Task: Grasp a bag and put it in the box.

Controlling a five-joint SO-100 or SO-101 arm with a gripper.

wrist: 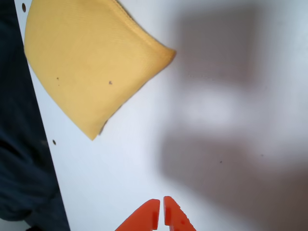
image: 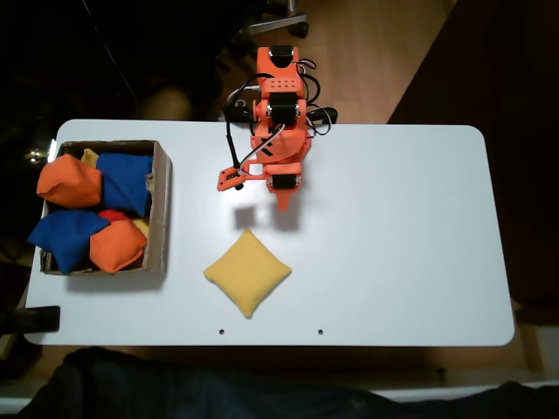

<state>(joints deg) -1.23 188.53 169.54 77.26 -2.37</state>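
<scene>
Arm: the orange arm (image: 278,131) is seen folded at the counter's (image: 402,227) far edge, its tip angled down toward the bag.
Jaws: the gripper (wrist: 161,211) is seen pressed together in the wrist view, nothing held, clear of the bag.
Bag: the yellow bag (image: 247,271) is laid flat on the counter, just in front of the arm, corner toward it.
Box: the box (image: 161,209) is placed left of the bag in the fixed view, with orange bean bags (image: 70,185) and blue bean bags (image: 124,182) piled inside.
Writing: none can be read.
</scene>
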